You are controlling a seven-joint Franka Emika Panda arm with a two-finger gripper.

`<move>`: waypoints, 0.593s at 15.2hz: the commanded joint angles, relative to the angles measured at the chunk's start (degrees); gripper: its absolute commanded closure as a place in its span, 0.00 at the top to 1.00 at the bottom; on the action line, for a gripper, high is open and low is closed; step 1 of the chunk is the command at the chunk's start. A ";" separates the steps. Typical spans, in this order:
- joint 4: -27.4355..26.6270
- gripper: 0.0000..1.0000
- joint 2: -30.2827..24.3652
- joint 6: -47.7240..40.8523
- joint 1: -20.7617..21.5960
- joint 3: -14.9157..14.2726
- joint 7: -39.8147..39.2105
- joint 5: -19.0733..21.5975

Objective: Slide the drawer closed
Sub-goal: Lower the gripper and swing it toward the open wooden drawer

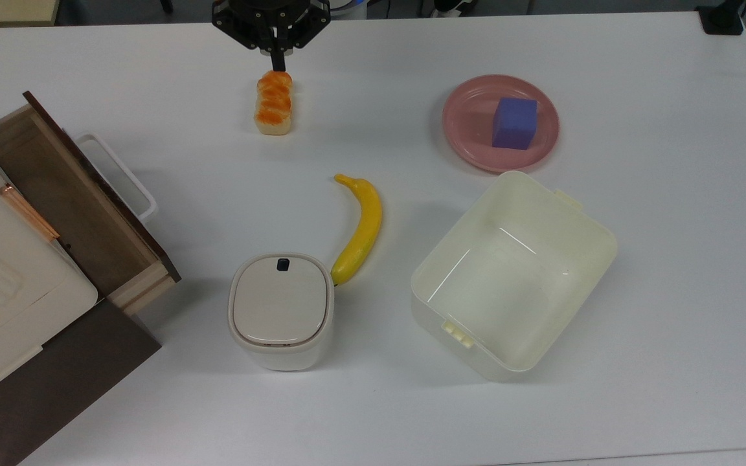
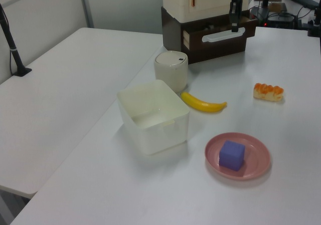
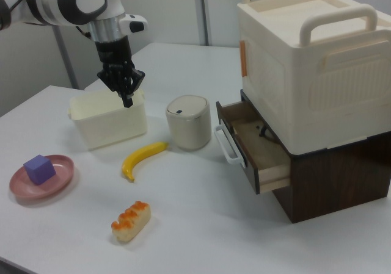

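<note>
**Drawer stands open, hand shut and well away from it**

I see a white table (image 1: 541,421) from three cameras. At the top view's left edge the drawer (image 1: 75,207) is pulled out of a dark brown cabinet (image 3: 342,182), its brown floor bare to the camera. Its white loop handle (image 1: 120,175) points out over the table. A cream appliance (image 3: 311,60) with a copper bar sits on top of the cabinet.

My hand (image 1: 278,65) hangs above the far edge of the table in the top view, just beyond one end of a bread roll (image 1: 274,102). Its two fingers are pressed together with nothing between them. It is well apart from the drawer. In the right view the hand (image 3: 128,99) points downward, in front of the cream tub (image 3: 110,124).

Between the drawer and the tub stand a small lidded bin (image 1: 280,309) and a banana (image 1: 360,226), whose lower end lies just beside the bin. The tub (image 1: 515,272) is open and tilted relative to the table's edges. Near it, a pink plate (image 1: 463,123) carries a purple block (image 1: 514,122).

In the left view the drawer (image 2: 220,34) is at the far end of the table.
</note>
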 commanded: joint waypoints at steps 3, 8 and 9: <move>-0.45 0.00 1.36 2.00 -0.05 -0.87 0.15 1.77; -1.94 0.00 4.34 8.41 -3.12 -1.04 10.34 4.05; -2.56 0.00 5.57 10.60 -4.00 -1.04 14.27 4.15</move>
